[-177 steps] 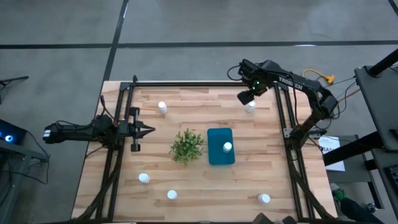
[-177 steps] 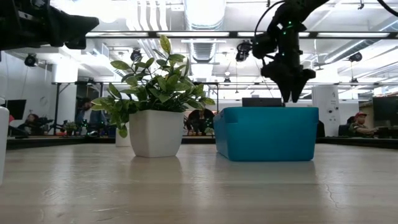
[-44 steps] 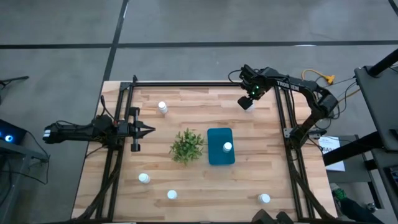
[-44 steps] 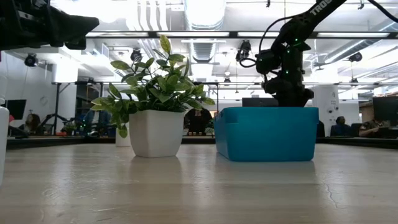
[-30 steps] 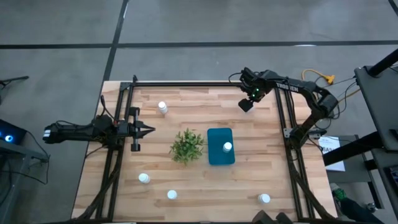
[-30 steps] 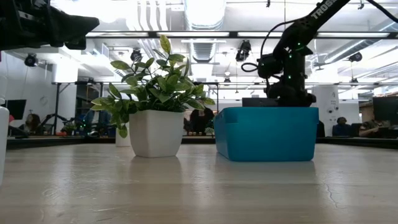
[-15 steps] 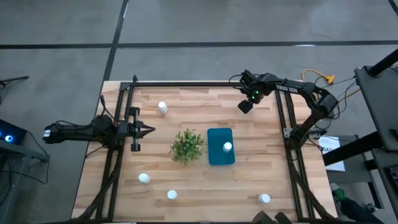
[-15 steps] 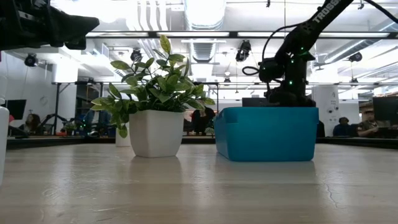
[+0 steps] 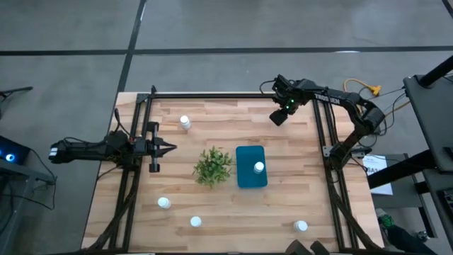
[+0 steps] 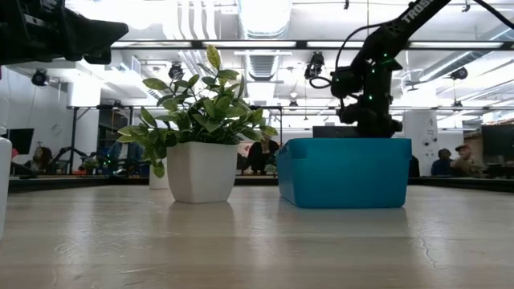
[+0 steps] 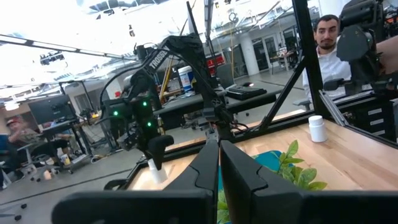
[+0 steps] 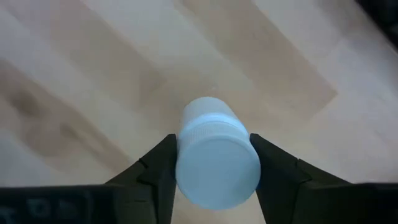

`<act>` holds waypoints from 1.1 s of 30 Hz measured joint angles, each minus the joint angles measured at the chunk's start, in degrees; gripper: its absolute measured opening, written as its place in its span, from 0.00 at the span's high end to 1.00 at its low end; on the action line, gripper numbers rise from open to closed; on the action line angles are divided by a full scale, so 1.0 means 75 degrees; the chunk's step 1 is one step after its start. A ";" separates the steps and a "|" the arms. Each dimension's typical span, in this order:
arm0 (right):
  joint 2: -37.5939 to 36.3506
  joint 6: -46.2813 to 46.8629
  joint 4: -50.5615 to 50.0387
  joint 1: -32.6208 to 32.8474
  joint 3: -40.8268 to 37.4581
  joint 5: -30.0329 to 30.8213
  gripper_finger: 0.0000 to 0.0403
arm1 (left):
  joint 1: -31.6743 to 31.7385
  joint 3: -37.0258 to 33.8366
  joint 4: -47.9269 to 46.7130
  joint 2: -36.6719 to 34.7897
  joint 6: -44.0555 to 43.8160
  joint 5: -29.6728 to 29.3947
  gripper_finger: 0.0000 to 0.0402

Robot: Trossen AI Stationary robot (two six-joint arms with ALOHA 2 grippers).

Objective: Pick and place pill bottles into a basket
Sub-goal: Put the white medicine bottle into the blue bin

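My right gripper (image 9: pixel 278 118) stands over the table's far right part, shut on a white pill bottle (image 12: pixel 217 165) that it hides in the high view. The bottle also shows below it in the left wrist view (image 11: pixel 155 172). The teal basket (image 9: pixel 245 178) stands at mid-table with one bottle (image 9: pixel 258 168) inside. Loose bottles stand upright at the far left (image 9: pixel 185 122), near left (image 9: pixel 163 203) (image 9: pixel 195 222) and near right (image 9: pixel 301 226). My left gripper (image 9: pixel 170 148) waits shut at the table's left. My right gripper pinches the bottle between its two fingers (image 12: pixel 160 171), which lie against opposite sides of the cap end (image 12: pixel 186 163). The fingers come from above, pointing down. The bottle stays upright; whether its base is clear of the table, I cannot tell.
A bushy green plant (image 9: pixel 213 166) in a white pot stands just left of the basket. Dark frame rails run along the table's left (image 9: pixel 134 163), far and right (image 9: pixel 327 152) sides. In the low view the basket (image 10: pixel 345 172) hides the right gripper's fingertips.
My right gripper has stayed over the same spot at the far right. In the low view it has dipped slightly and then come up a little again.
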 joint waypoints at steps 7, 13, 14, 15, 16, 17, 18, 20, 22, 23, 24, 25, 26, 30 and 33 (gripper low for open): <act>-0.0029 -0.0028 -0.0618 0.0611 0.0532 -0.0262 0.62 | -0.0002 0.0000 0.0000 0.0000 0.0000 -0.0003 1.00; -0.0249 -0.0017 -0.0865 0.1406 0.0932 -0.0261 0.62 | 0.0000 0.0000 0.0000 0.0000 0.0000 -0.0004 1.00; -0.0300 -0.0016 -0.0865 0.1550 0.0967 -0.0260 0.62 | 0.0000 0.0000 0.0000 0.0000 0.0000 -0.0012 1.00; -0.0354 0.0011 -0.0865 0.1702 0.0997 -0.0261 0.62 | -0.0002 0.0000 0.0000 0.0000 0.0000 -0.0040 1.00; -0.0407 0.0064 -0.0868 0.1855 0.1037 -0.0260 0.62 | -0.0001 0.0000 0.0000 0.0000 0.0000 -0.0103 1.00; -0.0453 0.0157 -0.0860 0.1997 0.1075 -0.0260 0.62 | 0.0001 0.0000 0.0000 0.0000 0.0000 -0.0150 1.00; -0.0478 0.0240 -0.0863 0.2145 0.1104 -0.0260 0.62 | 0.0001 0.0000 0.0000 0.0000 0.0000 -0.0161 1.00; -0.0495 0.0374 -0.0863 0.2502 0.1163 -0.0257 0.62 | 0.0001 0.0000 0.0000 0.0000 0.0000 -0.0163 1.00; -0.0495 0.0441 -0.0869 0.2883 0.1208 -0.0260 0.62 | 0.0001 0.0000 0.0000 0.0000 0.0000 -0.0169 1.00; -0.0495 0.0504 -0.0867 0.3082 0.1240 -0.0260 0.62 | 0.0001 0.0000 0.0000 0.0000 0.0000 -0.0169 1.00; -0.0495 0.0583 -0.0866 0.3274 0.1273 -0.0260 0.62 | 0.0000 0.0000 0.0000 0.0000 0.0000 -0.0169 1.00; -0.0495 0.0659 -0.0866 0.3461 0.1310 -0.0260 0.62 | 0.0001 0.0000 0.0000 0.0000 0.0000 -0.0169 1.00; -0.0495 0.0724 -0.0869 0.3656 0.1353 -0.0258 0.62 | 0.0001 0.0000 0.0000 0.0000 0.0000 -0.0169 1.00; -0.0495 0.0971 -0.0866 0.4319 0.1567 -0.0226 0.62 | 0.0001 0.0000 0.0000 0.0000 0.0000 -0.0169 1.00; -0.0495 0.1230 -0.0877 0.4736 0.1679 -0.0067 0.62 | 0.0001 0.0000 0.0000 0.0000 -0.0001 -0.0169 1.00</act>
